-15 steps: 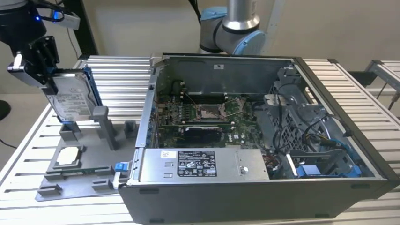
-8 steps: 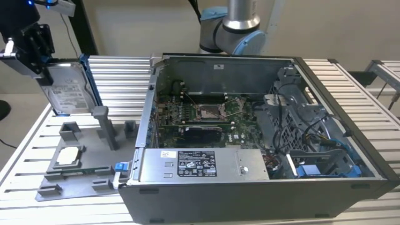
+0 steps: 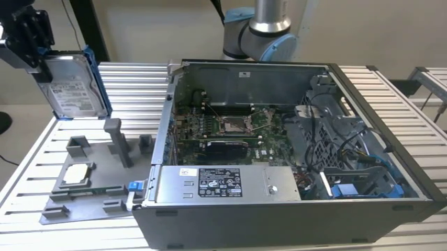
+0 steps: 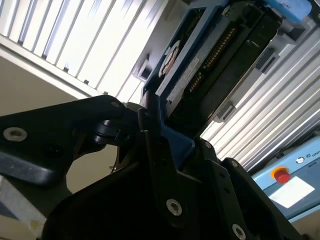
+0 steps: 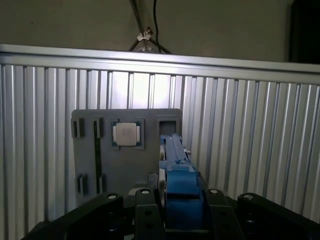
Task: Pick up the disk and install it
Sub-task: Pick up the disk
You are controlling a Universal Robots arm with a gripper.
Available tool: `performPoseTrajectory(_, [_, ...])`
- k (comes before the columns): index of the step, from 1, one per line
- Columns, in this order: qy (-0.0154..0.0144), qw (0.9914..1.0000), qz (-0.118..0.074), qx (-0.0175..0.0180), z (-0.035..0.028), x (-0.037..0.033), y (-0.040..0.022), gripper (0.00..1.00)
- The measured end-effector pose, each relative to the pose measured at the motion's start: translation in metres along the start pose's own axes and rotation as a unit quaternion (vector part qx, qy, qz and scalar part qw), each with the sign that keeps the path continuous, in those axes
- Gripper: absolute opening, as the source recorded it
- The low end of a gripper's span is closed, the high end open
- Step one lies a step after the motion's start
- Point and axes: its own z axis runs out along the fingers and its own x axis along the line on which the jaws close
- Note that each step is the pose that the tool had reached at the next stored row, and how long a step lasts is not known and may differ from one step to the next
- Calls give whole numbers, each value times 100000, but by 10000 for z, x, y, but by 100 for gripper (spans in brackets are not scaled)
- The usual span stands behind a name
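**Labels in view, none legible**

The disk (image 3: 70, 86), at the exterior view's upper left, carries a white barcode label (image 3: 70, 98) on its face, with print too small to read. The power supply box (image 3: 279, 185), at the lower middle, bears a black-and-white label (image 3: 219, 182) that is likewise unreadable. A small white sticker (image 3: 244, 73) sits on the rear wall of the computer case (image 3: 279, 230). In the second wrist view, a white label (image 4: 295, 191) lies beside a red button (image 4: 282, 175), its lettering indistinct.
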Motion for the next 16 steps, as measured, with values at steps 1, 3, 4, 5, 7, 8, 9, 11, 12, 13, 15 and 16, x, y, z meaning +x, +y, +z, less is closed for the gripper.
performPoseTrajectory(1, [8,100000,0,-8,-41,0,-1,0])
performPoseTrajectory(3, [4,100000,0,-5,-132,-1,-2,0])
performPoseTrajectory(4, [10,100000,1,-16,-179,-1,-2,0])
performPoseTrajectory(5, [5,100000,0,-6,-224,-2,-3,0])
performPoseTrajectory(7, [11,100000,2,-17,-317,-3,-4,0])
performPoseTrajectory(8, [5,100000,1,-5,-361,-3,-5,0])
performPoseTrajectory(9, [6,100000,3,-8,-406,-4,-5,0])
performPoseTrajectory(11, [5,100000,-1,-4,-496,-4,-7,0])
performPoseTrajectory(12, [10,100000,-1,-14,-543,-5,-7,0])
performPoseTrajectory(13, [5,100000,-1,-6,-588,-5,-8,0])
performPoseTrajectory(15, [1,100000,2,0,-678,-6,-8,0])
performPoseTrajectory(16, [2,100000,2,-5,-724,-6,-9,0])
